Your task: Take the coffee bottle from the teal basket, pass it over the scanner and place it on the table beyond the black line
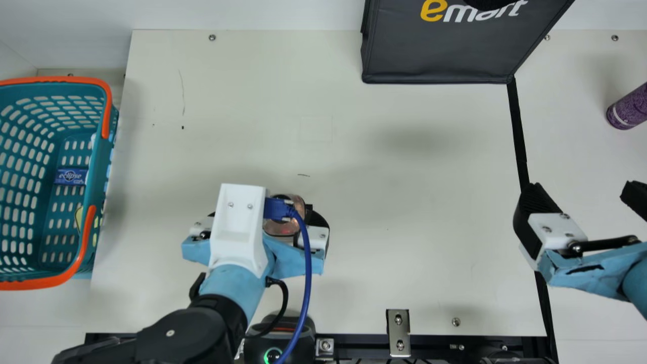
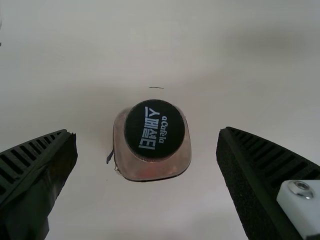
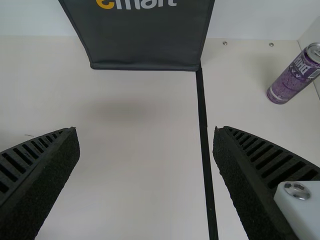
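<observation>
Above table (image 1: 414,242), we hold left gripper (image 1: 264,222) released around upright coffee bottle (image 2: 155,131), right gripper (image 1: 584,199) released near black line (image 1: 518,136).

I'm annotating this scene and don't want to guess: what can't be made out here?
- Coffee bottle: main view, partly covered by the left arm and its blue plug.
- Teal basket: main view, cut off by the left edge.
- Yellow item: main view, mostly behind the basket's wall.
- Purple can: main view, top cut off at right.
</observation>
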